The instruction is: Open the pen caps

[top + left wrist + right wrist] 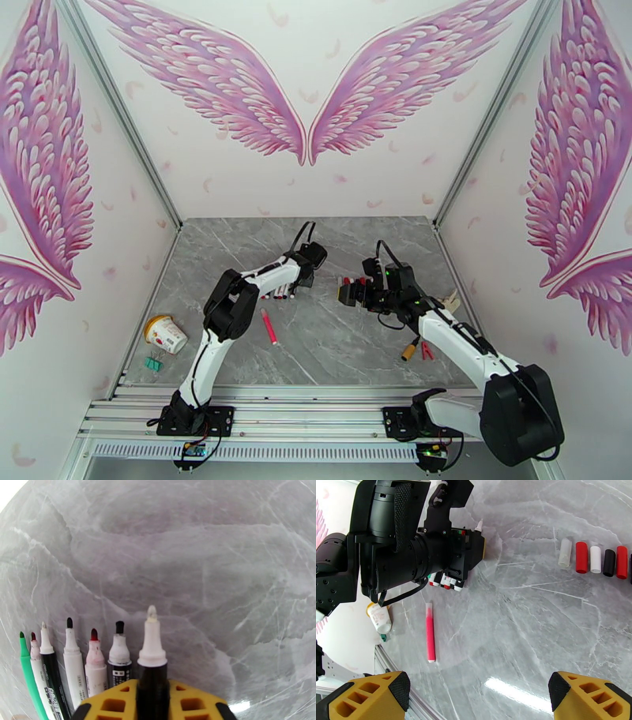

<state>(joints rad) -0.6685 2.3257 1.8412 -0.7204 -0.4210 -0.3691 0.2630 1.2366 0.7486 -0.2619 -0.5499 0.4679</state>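
My left gripper (152, 703) is shut on a black-barrelled pen (152, 653) whose white nib is bare; it is held low over the table. To its left, several uncapped pens (73, 665) lie in a row, tips pointing away. A pink-red pen (430, 632) lies alone nearer the front. Several loose pen caps (592, 558) in clear, red, white and black lie side by side. My right gripper (478, 695) is open with nothing between its yellow fingers (375, 695), hovering beside the caps (353, 280). From above, the left gripper (306, 276) sits over the pen row (280, 294).
A white cup (165, 334) lies on its side at the left, with green clips (153, 363) by it. A stubby orange-and-black cylinder (409, 350) and a small red item (426, 350) lie under the right arm. The grey marble table (332, 339) has walls close on three sides.
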